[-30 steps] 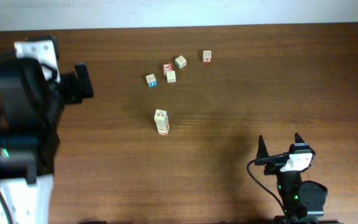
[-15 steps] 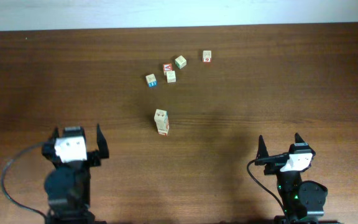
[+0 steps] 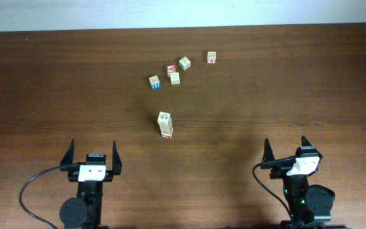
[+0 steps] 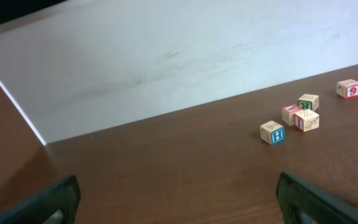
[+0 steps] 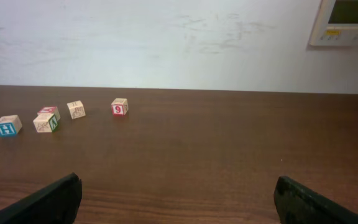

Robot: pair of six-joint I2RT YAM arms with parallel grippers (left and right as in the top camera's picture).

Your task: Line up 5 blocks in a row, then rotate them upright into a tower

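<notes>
Left jaws wide, nothing between them; right jaws the same. Both sat at the near edge of the desk [image 3: 284, 95]. Stack of blocks [image 3: 164, 124] stood upright mid-desk, well apart from both. Beyond it, five loose cubes [image 3: 175, 77] lay scattered, blue-marked cube [image 3: 154, 81] nearest, red 9 cube [image 3: 211, 58] furthest right.

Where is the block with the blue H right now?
In the overhead view, the blue-H block lies on the far half of the table, slightly left of centre, beyond the stack.
</notes>
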